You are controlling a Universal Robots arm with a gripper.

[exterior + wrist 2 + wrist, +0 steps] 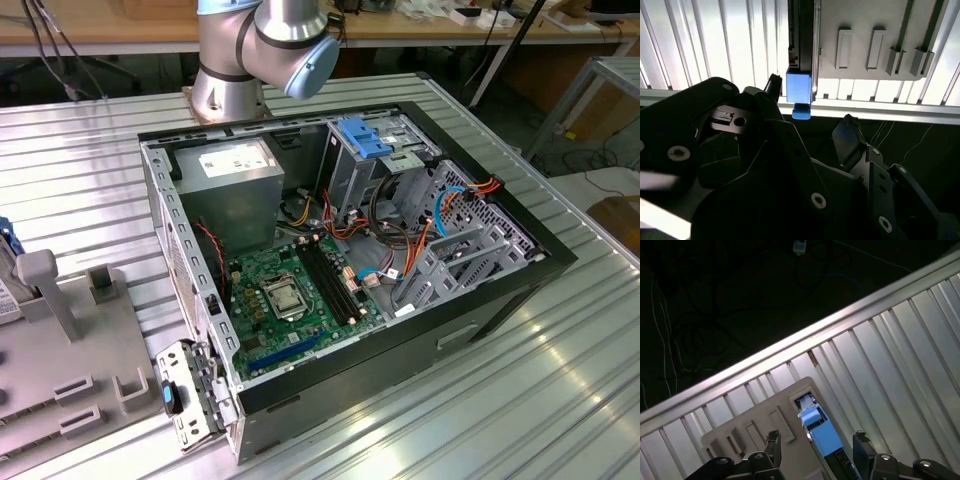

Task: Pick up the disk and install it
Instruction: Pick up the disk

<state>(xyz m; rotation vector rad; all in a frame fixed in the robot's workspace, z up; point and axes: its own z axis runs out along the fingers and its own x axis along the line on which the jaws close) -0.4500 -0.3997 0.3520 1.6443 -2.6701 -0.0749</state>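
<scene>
I see the disk [822,432] standing on edge in a slot of the grey holder [754,423], blue rail uppermost. My gripper [816,437] hangs over the holder with its fingers spread wide. One sits on each side of the disk, both clear of it.

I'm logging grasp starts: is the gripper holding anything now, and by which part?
Nothing is held. The gripper is open, straddling the disk without touching it; the disk stands in its grey holder.
</scene>
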